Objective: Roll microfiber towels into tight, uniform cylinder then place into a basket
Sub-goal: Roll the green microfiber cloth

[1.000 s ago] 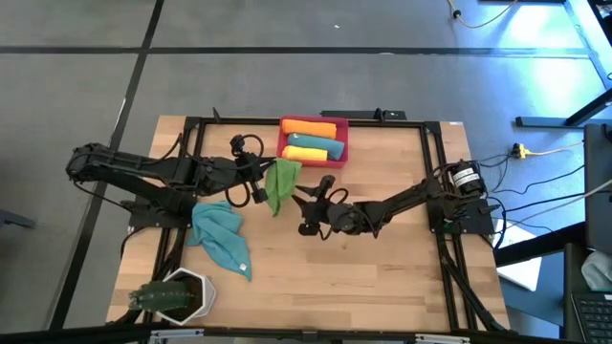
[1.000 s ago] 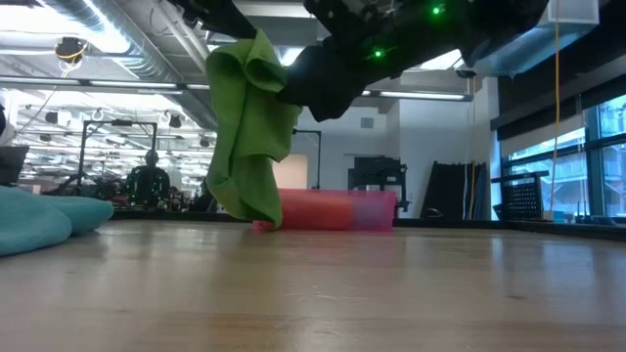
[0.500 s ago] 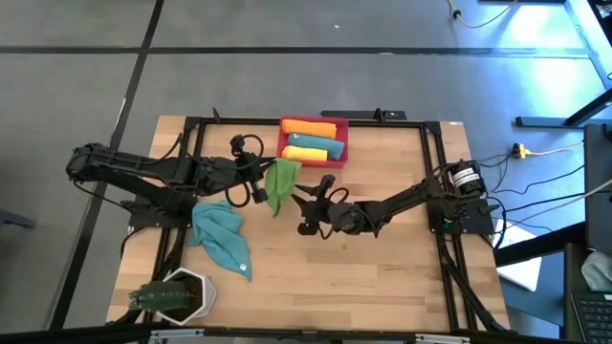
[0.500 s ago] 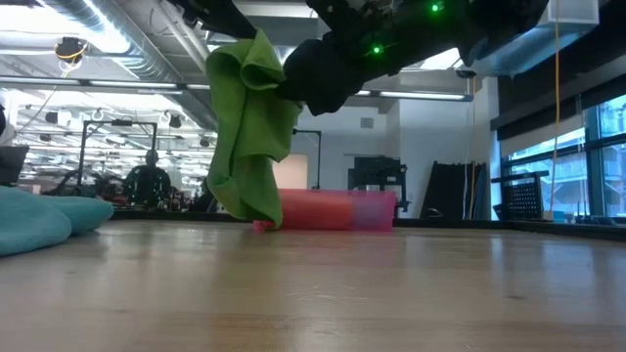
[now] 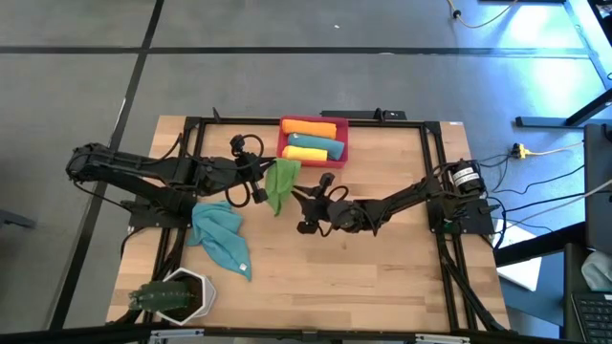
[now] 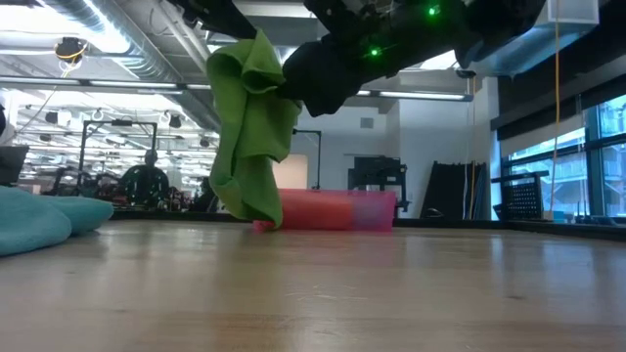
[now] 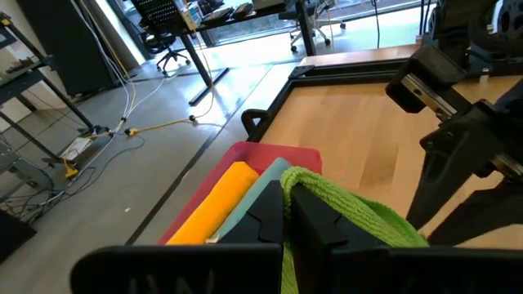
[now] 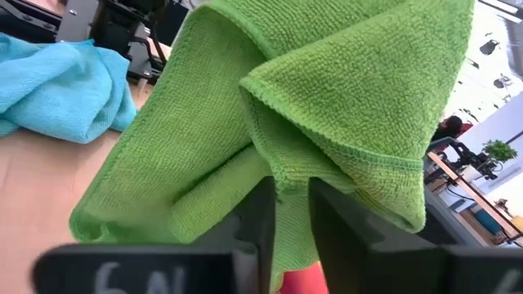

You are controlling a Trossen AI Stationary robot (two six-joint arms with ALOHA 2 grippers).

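Two grippers meet at the green towel [image 5: 280, 183], just in front of the basket [image 5: 313, 139] from above: left gripper [image 5: 260, 178] clamped on its top, right gripper [image 5: 304, 197] closing on the opposite edge, probably to spread it flat for rolling. Level with the wooden table [image 6: 391, 293], the towel hangs with its lower end by the basket, a lit workshop behind. Right wrist view shows the fingers [image 8: 260, 214] still apart at a fold.

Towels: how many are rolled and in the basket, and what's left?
Done: three rolls, orange, yellow and teal, lie in the basket. In hand: the green towel hangs unrolled above the table, pinched by the left gripper while the right gripper closes on it. Left: the blue towel lies crumpled on the table.
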